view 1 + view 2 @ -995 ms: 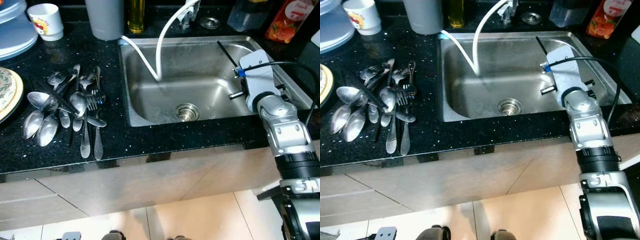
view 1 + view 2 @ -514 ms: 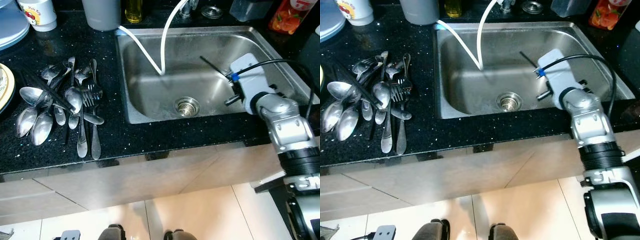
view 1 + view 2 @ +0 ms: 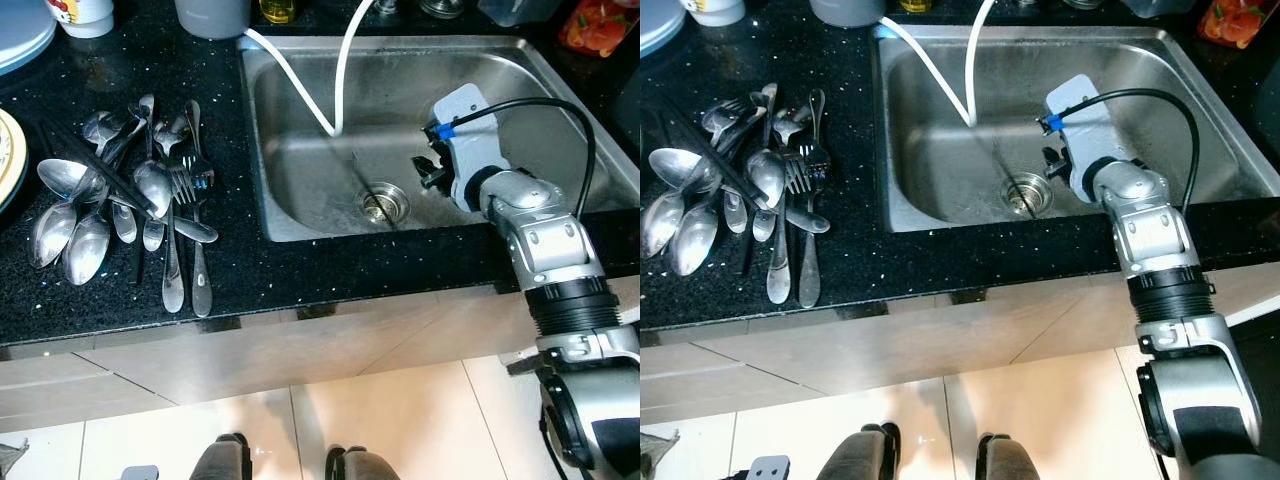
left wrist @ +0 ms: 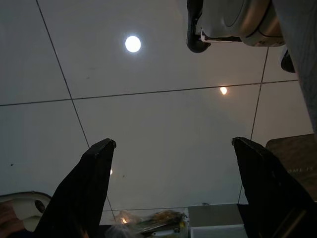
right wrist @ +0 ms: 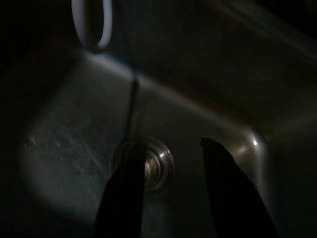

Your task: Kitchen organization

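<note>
Over the steel sink (image 3: 560, 110), my right gripper (image 5: 171, 163) hangs with its fingers apart, just above the drain (image 3: 384, 203). Well apart, on the black counter (image 3: 120, 290), lies the cutlery pile (image 3: 130, 220). My left gripper (image 4: 173, 163) is spread wide, holding nothing.

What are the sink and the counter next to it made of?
The sink looks like brushed stainless steel: grey, dull sheen, soft reflections. The counter seems to be polished black stone, perhaps granite, with tiny pale flecks; it could be an engineered look-alike.
</note>
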Controlling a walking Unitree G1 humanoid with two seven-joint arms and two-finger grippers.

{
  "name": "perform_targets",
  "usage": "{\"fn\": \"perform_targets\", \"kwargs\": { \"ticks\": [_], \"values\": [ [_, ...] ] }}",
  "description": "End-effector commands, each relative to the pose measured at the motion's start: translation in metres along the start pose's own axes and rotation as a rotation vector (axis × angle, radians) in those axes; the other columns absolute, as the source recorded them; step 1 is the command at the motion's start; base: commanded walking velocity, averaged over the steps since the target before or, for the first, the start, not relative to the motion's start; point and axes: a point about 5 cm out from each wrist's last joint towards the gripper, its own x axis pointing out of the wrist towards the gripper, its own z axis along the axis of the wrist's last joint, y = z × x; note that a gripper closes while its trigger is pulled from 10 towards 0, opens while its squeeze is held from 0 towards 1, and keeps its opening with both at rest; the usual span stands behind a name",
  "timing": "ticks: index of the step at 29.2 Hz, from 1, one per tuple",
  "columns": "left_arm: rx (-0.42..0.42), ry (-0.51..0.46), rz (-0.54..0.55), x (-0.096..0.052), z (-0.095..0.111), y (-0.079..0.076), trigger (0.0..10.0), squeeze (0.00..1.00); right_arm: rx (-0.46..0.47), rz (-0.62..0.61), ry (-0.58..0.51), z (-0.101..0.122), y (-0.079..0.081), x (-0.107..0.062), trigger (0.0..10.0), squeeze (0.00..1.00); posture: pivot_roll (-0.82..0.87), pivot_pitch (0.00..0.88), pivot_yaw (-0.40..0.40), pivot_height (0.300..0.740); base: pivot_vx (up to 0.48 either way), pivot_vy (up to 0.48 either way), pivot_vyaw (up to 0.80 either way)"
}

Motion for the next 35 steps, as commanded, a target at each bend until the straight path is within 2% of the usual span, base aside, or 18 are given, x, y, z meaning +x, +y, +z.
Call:
{"fn": "perform_targets", "kwargs": {
  "ticks": [1,2,5,6,8,9,10,12,14,15,17,23,24,27,28,29,31,35],
  "values": [
    [-0.022,0.031,-0.004,-0.001,-0.011,-0.003,10.0,0.0,0.033,-0.008,-0.037,0.001,-0.006,-0.005,10.0,1.0,0.02,0.256,-0.069,0.74,0.0,0.0,0.0],
    [-0.019,0.02,0.0,-0.001,-0.008,-0.001,10.0,0.0,0.059,0.002,-0.086,0.006,-0.008,-0.008,10.0,0.0,0.02,0.243,-0.064,0.74,0.0,0.0,0.0],
    [0.0,-0.013,-0.005,0.0,0.001,0.002,10.0,0.0,0.144,0.037,-0.224,0.019,-0.014,-0.021,10.0,0.0,0.02,0.223,-0.057,0.74,0.0,0.0,0.0],
    [0.014,-0.039,-0.017,0.0,0.008,0.002,10.0,0.0,0.198,0.07,-0.311,0.026,-0.016,-0.028,10.0,0.0,0.02,0.207,-0.052,0.74,0.0,0.0,0.0],
    [0.025,-0.058,-0.025,0.0,0.013,0.002,10.0,0.0,0.234,0.096,-0.372,0.03,-0.016,-0.033,10.0,0.0,0.02,0.207,-0.052,0.74,0.0,0.0,0.0],
    [0.049,-0.082,-0.033,0.001,0.02,0.002,10.0,0.0,0.301,0.201,-0.492,0.037,-0.009,-0.045,10.0,0.0,0.02,0.19,-0.049,0.74,0.0,0.0,0.0],
    [0.055,-0.088,-0.036,0.001,0.021,0.002,10.0,0.0,0.318,0.23,-0.525,0.039,-0.007,-0.049,10.0,0.0,0.02,0.19,-0.049,0.74,0.0,0.0,0.0],
    [0.092,-0.138,-0.066,0.001,0.032,-0.001,10.0,0.0,0.376,0.409,-0.637,0.044,0.009,-0.065,10.0,0.0,0.03,0.166,-0.046,0.74,0.0,0.0,0.0],
    [0.13,-0.176,-0.091,0.001,0.04,-0.003,10.0,0.0,0.409,0.553,-0.717,0.047,0.023,-0.079,10.0,0.0,0.04,0.157,-0.042,0.74,0.0,0.0,0.0],
    [0.13,-0.176,-0.091,0.001,0.04,-0.003,10.0,0.0,0.409,0.553,-0.717,0.047,0.023,-0.079,10.0,0.0,0.04,0.157,-0.042,0.74,0.0,0.0,0.0],
    [0.161,-0.209,-0.109,0.0,0.045,-0.003,10.0,0.0,0.437,0.661,-0.77,0.048,0.034,-0.089,10.0,0.0,0.04,0.152,-0.041,0.74,0.0,0.0,0.0],
    [0.19,-0.292,-0.145,-0.003,0.057,-0.001,10.0,0.0,0.471,0.736,-0.787,0.046,0.051,-0.092,10.0,0.0,0.06,0.14,-0.035,0.74,0.0,0.0,0.0],
    [0.225,-0.33,-0.179,-0.005,0.063,-0.002,10.0,0.0,0.488,0.738,-0.764,0.043,0.062,-0.086,10.0,0.0,0.07,0.137,-0.03,0.74,0.0,0.0,0.0],
    [0.236,-0.338,-0.19,-0.005,0.065,-0.003,10.0,0.0,0.495,0.73,-0.747,0.042,0.067,-0.081,10.0,0.0,0.07,0.137,-0.03,0.74,0.0,0.0,0.0],
    [0.244,-0.334,-0.185,-0.005,0.068,-0.003,10.0,0.0,0.51,0.722,-0.706,0.043,0.085,-0.07,10.0,0.0,0.07,0.132,-0.027,0.74,0.0,0.0,0.0],
    [0.244,-0.334,-0.185,-0.005,0.068,-0.003,10.0,0.0,0.51,0.722,-0.706,0.043,0.085,-0.07,10.0,0.0,0.07,0.132,-0.027,0.74,0.0,0.0,0.0],
    [0.245,-0.319,-0.166,-0.003,0.069,-0.003,10.0,0.0,0.523,0.715,-0.669,0.042,0.1,-0.062,10.0,0.0,0.07,0.129,-0.023,0.74,0.0,0.0,0.0],
    [0.234,-0.314,-0.159,-0.002,0.072,-0.006,10.0,0.0,0.559,0.682,-0.638,0.042,0.114,-0.053,10.0,0.0,0.07,0.12,-0.019,0.74,0.0,0.0,0.0]
  ]
}}
